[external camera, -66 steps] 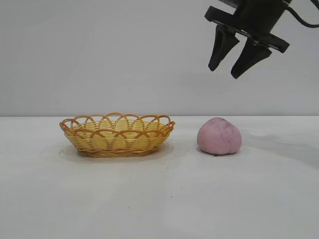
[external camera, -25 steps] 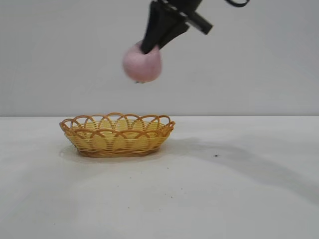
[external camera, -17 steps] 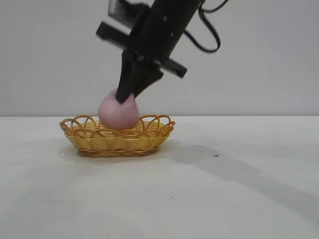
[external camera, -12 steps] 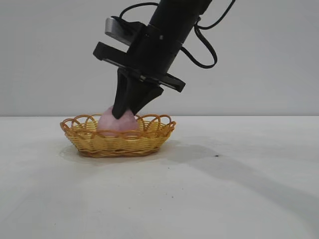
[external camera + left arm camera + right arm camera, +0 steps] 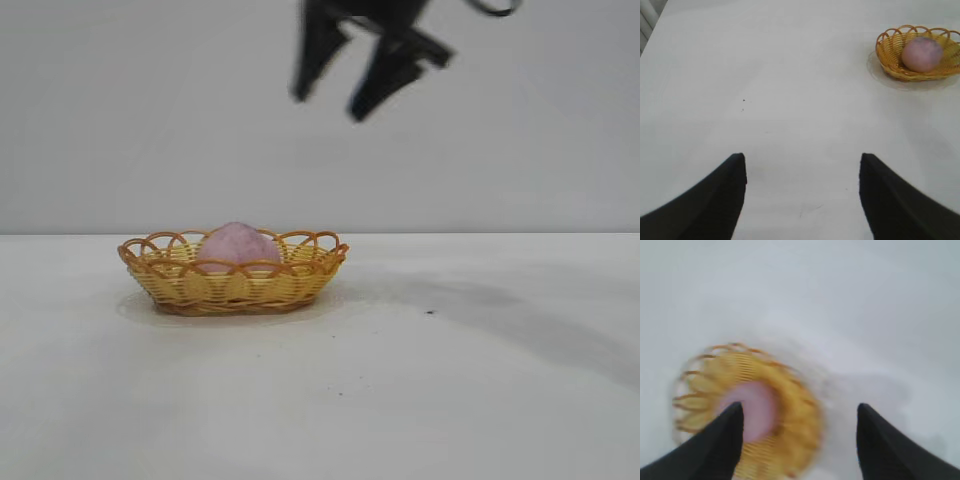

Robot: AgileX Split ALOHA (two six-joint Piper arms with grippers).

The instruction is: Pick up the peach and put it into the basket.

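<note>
item one, the peach (image 5: 238, 246): i see it sitting inside the basket (image 5: 190, 285), its dusty-pink dome rising a little above the looped rim, near the basket's middle in the exterior view; item two, the basket: shallow yellow-tan wicker with an orange-brown scalloped edge, standing on the white counter (image 5: 400, 400) left of centre; item three, my right pincer (image 5: 340, 85): high above the counter, up and to the right of the basket, well apart from the peach, its two dark fingers spread and nothing between them, so released; from its own wrist camera the fingers (image 5: 715, 445) frame the basket (image 5: 795, 415) and the peach (image 5: 754, 407) far below; item four, my left pincer (image 5: 802, 200): parked high over bare counter, fingers spread wide and empty, with the basket (image 5: 890, 55) and the peach (image 5: 922, 54) well off in its view; item five, a small dark speck (image 5: 429, 312) on the counter right of the basket
</note>
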